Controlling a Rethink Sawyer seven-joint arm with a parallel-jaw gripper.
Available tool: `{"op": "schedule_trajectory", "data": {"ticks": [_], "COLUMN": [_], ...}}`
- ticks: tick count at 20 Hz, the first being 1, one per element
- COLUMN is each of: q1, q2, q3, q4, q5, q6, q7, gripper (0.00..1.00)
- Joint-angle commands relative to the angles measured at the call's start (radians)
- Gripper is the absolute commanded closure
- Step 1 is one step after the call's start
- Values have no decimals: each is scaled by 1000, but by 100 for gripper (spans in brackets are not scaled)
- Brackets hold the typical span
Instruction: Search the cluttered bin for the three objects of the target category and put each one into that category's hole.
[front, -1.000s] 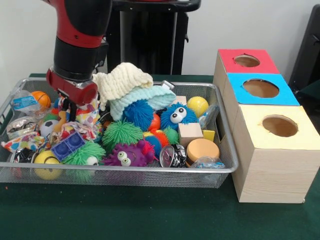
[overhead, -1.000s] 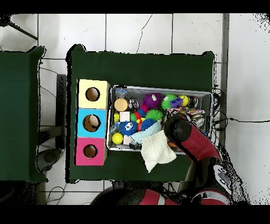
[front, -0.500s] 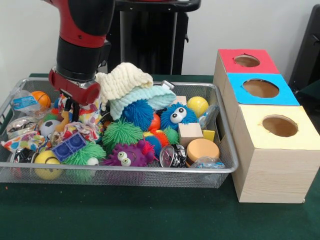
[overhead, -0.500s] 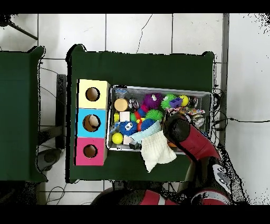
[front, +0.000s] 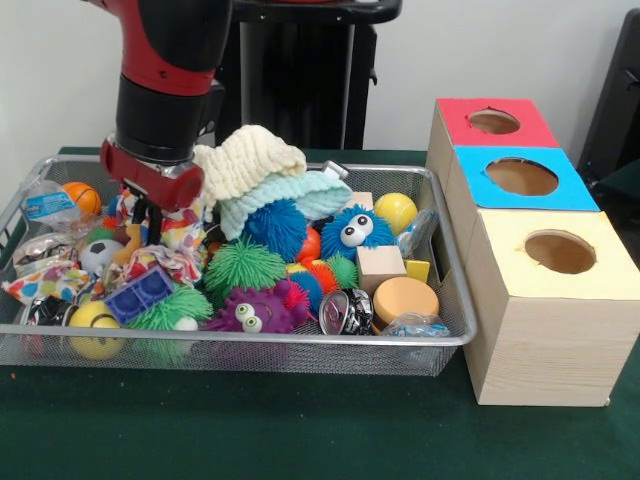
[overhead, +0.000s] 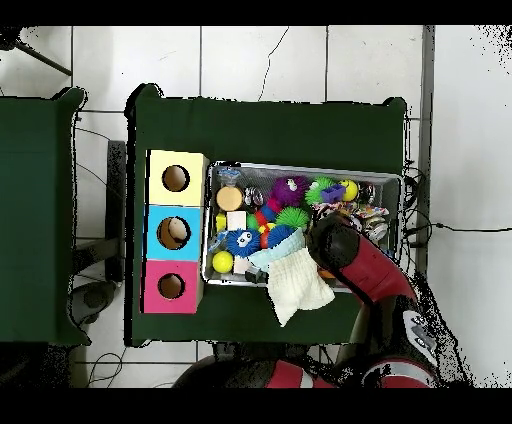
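The arm (front: 165, 70) comes down over the left part of the wire bin (front: 250, 345), where the clutter is deepest, which suits a search through the pile. Its gripper (front: 148, 215) sits low among the toys there, just above a patterned cloth bundle (front: 165, 262) and a blue studded block (front: 138, 293). Dark, closed fingers (front: 155, 218) show below the red wrist, but I cannot tell whether they are holding anything; the toys around them hide the tips. From above, the arm covers only part of that corner.

The bin stands on the green tabletop (front: 300, 430) and is heaped full: a cream knit (front: 250, 160) and a pale blue knit (front: 290, 195) draped on top, spiky balls in green (front: 243, 265) and blue (front: 275, 225), a purple furry toy with eyes (front: 250, 310), a yellow ball (front: 396, 211), a wood block (front: 380, 266), an orange disc (front: 404, 297) and a small basketball (front: 81, 197).

Just beside the bin stand three boxes, red (front: 495, 122), blue (front: 522, 177) and yellow (front: 560, 252), each with a round hole on top. The target category cannot be judged, so its three objects presumably lie somewhere in the pile.
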Motion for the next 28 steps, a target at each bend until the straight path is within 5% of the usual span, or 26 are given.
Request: {"op": "schedule_trajectory", "data": {"ticks": [1,6,13,28], "q1": [14,36,-1,-65], "q2": [-40,-164,-262,-123], "q3": [109,93,143,210], "q4": [40,54,127,122], "q5": [-7,26,59,-14], "q6": [175,350,373,148], "q7": [146,182,169,139], "gripper": [100,100,100,100]}}
